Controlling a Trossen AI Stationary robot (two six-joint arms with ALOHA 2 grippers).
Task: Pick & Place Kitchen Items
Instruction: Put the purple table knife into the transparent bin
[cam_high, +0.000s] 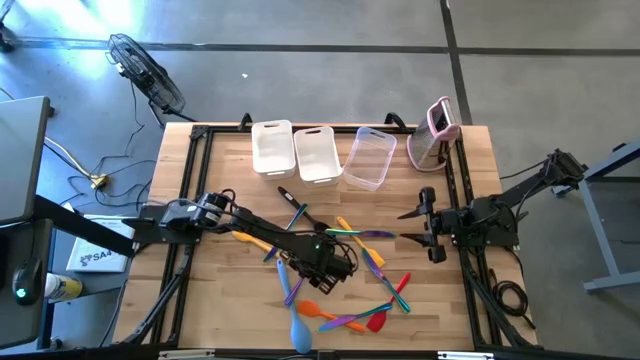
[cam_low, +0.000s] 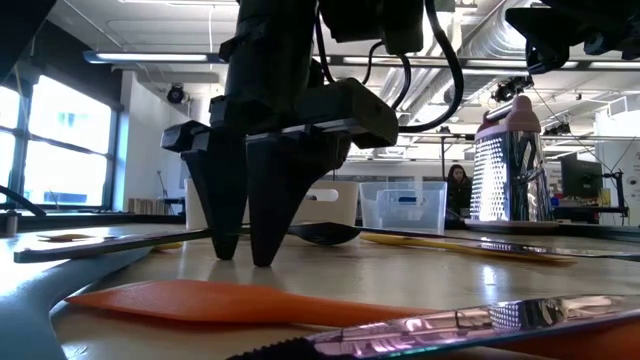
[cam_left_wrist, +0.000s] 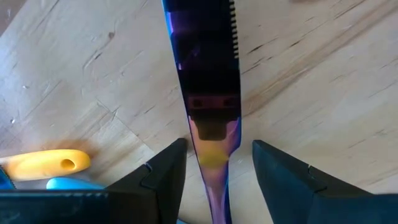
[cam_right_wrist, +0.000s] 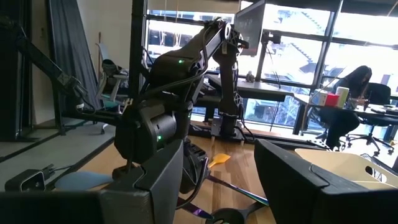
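Several slim utensils lie scattered flat on the wooden table (cam_high: 230, 160). Among them are an orange spatula (cam_high: 315, 312), a light blue spoon (cam_high: 298, 325), a red one (cam_high: 378, 320) and a black spoon. My left gripper (cam_high: 340, 262) points down over the middle of the pile, open. Its fingers (cam_left_wrist: 168, 171) stand on either side of a shiny purple utensil (cam_left_wrist: 205, 62), with a gap on each side. The low view shows the fingertips (cam_low: 245, 255) down near the tabletop. My right gripper (cam_high: 418, 228) waits open at the table's right side.
Three plastic tubs (cam_high: 272, 148), (cam_high: 318, 155), (cam_high: 370, 158) stand in a row at the far edge, with a pink-and-white grater (cam_high: 437, 130) to their right. A yellow handle end (cam_left_wrist: 50, 165) and a light blue one (cam_left_wrist: 68, 183) lie close beside my left gripper.
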